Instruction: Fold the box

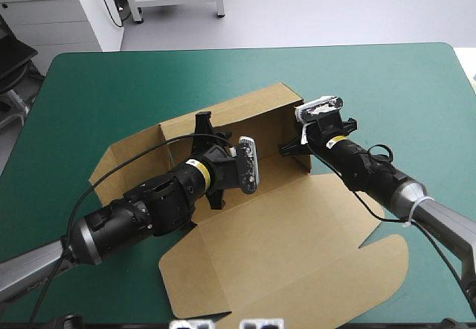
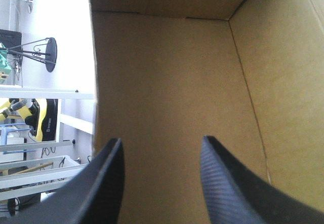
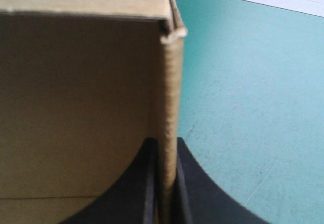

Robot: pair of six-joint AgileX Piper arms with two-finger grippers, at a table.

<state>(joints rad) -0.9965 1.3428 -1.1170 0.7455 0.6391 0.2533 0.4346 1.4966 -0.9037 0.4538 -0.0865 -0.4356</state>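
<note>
Plain brown box (image 1: 297, 254), teal-green table cover (image 1: 416, 98); black, finely weave-patterned gripper fingers (image 2: 238, 188)

Worktop (image 1: 401, 98), high view: a teal-green cover (image 1: 111, 91) lay smooth and flat over the whole top, with rounded far corners. The far edge ran near the top of the view, and the right edge showed at the far right corner. Bare cover was visible in a broad band along the far edge and down both sides. Right wrist view: the same cover (image 3: 253, 112), plain with a few faint marks, reached the worktop's edge.
</note>
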